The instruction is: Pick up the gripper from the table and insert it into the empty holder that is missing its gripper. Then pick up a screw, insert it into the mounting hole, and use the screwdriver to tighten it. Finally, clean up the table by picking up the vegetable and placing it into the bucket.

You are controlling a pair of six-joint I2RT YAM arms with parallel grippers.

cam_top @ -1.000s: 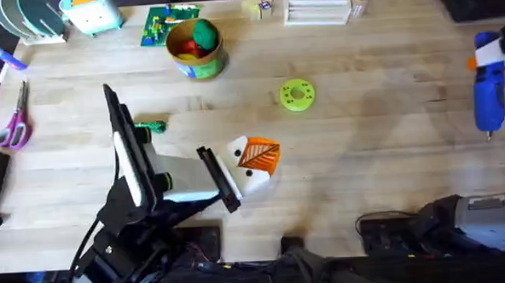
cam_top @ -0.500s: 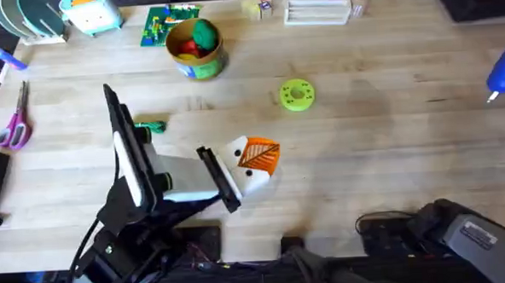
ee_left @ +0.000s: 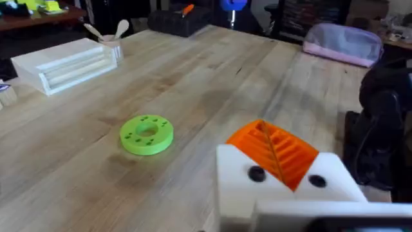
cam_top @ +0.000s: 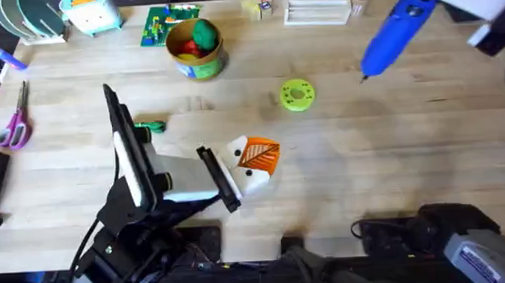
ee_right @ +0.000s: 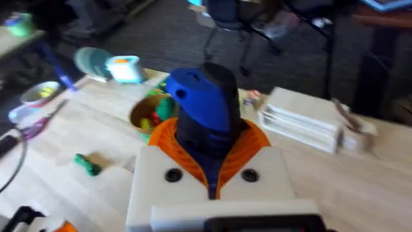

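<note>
The right hand (ee_right: 212, 174) is clamped on the screwdriver (cam_top: 394, 26), which hangs tilted in the air over the far right of the surface (cam_top: 390, 152), its tip pointing down toward the middle. The step in hand seems to be bringing the tool to the mounting hole. To do it well, the tip should meet the screw straight along its axis, and the left hand (cam_top: 252, 163) should keep the fingers steady — I cannot tell whether that hand is apart or together.

The overhead view shows the vegetable (cam_top: 150, 126) lying near the left arm and the bucket (cam_top: 195, 48) at the far side, well apart. The left wrist view shows two dark holes in the white block under the orange wedge (ee_left: 273, 149) — too small to tell from above
</note>
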